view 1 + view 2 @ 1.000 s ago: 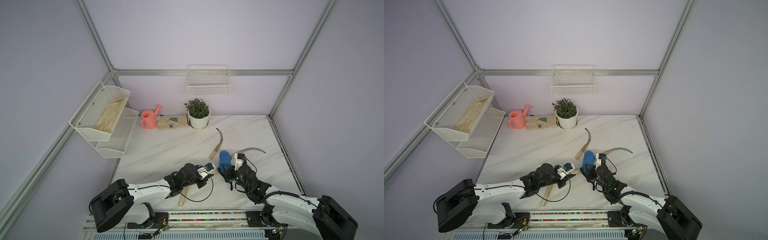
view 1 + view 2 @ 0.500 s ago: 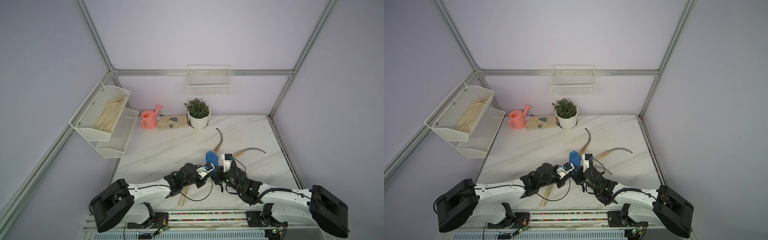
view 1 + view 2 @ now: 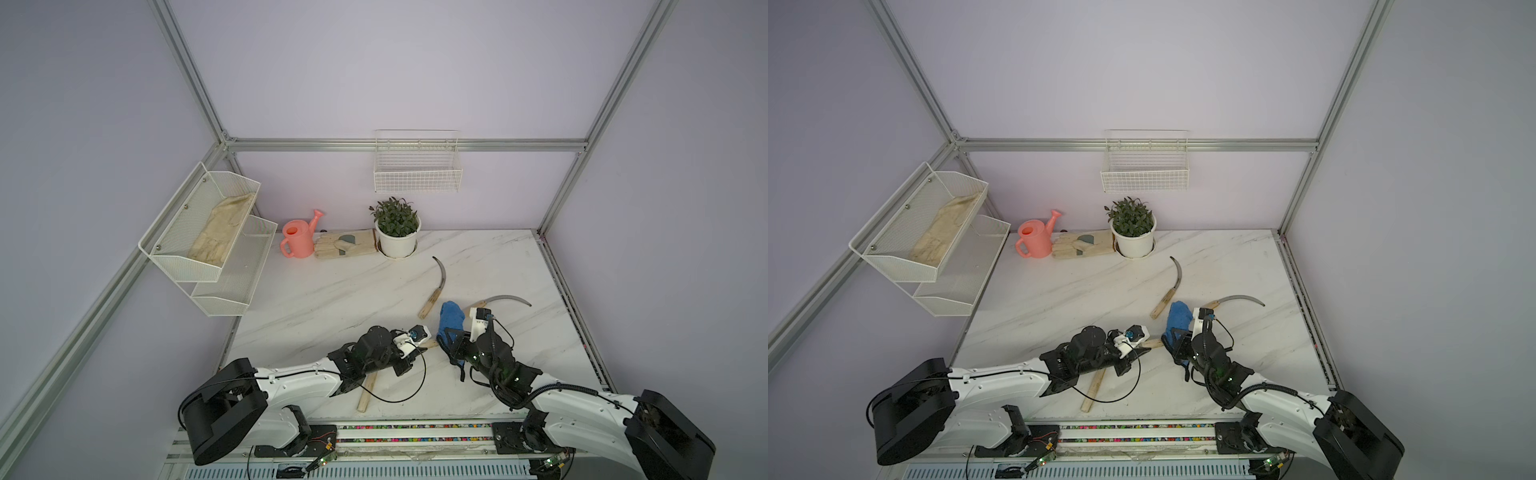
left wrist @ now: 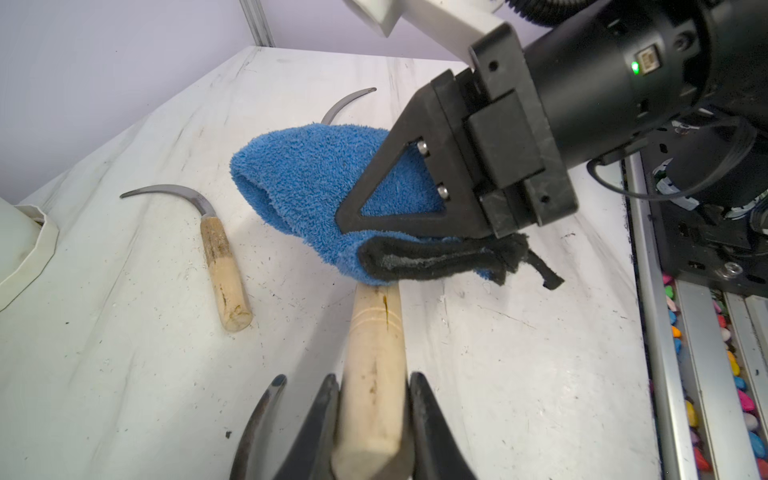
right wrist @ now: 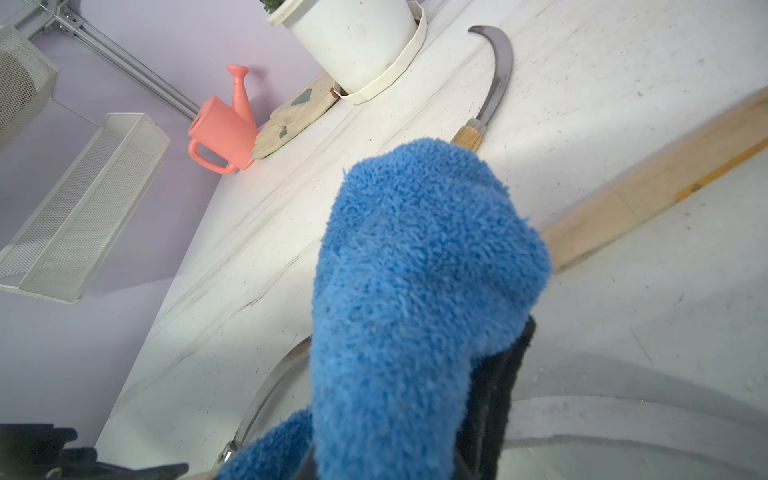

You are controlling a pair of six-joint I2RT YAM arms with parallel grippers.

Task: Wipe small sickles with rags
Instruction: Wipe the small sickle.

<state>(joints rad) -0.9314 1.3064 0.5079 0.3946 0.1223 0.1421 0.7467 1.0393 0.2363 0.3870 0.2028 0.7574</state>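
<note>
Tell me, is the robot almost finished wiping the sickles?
Not nearly. Done: none looks clearly clean yet. In hand: the left end effector grips one sickle by its handle while the right end effector holds the blue cloth over its blade end. Left: two sickles farther out and a fourth sickle under the left arm.

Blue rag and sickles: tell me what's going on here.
The left gripper is shut on the handle of one sickle. The right gripper is shut on the rag, which lies over that sickle's blade end, hiding the blade. Two more sickles lie farther back on the table, and a fourth sickle shows its handle under the left arm.
</note>
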